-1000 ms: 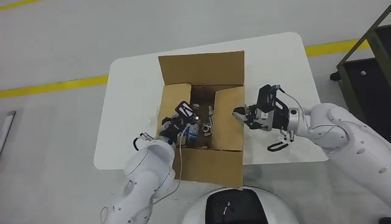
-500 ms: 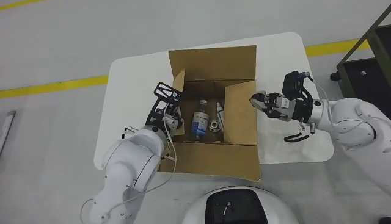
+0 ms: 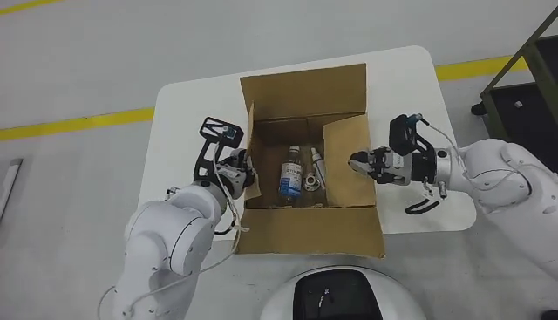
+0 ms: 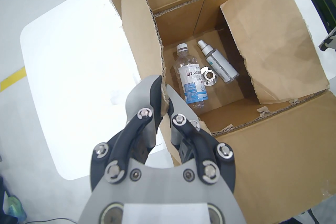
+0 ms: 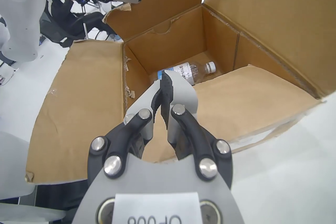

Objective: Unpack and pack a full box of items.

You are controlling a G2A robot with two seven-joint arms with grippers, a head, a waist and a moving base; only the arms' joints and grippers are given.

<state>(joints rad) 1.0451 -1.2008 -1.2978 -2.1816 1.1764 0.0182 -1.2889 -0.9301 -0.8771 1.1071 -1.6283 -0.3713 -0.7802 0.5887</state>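
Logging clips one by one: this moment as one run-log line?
left pincer: shut on left flap | right pincer: shut, empty | box: open | inside: clear bottle, spray bottle, metal fitting

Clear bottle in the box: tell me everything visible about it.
The clear bottle is see-through plastic with a white cap and a white-and-blue label. It lies on its side on the floor of the box, cap pointing away from the robot. A small metal part rests against it; a spray bottle lies just beyond.
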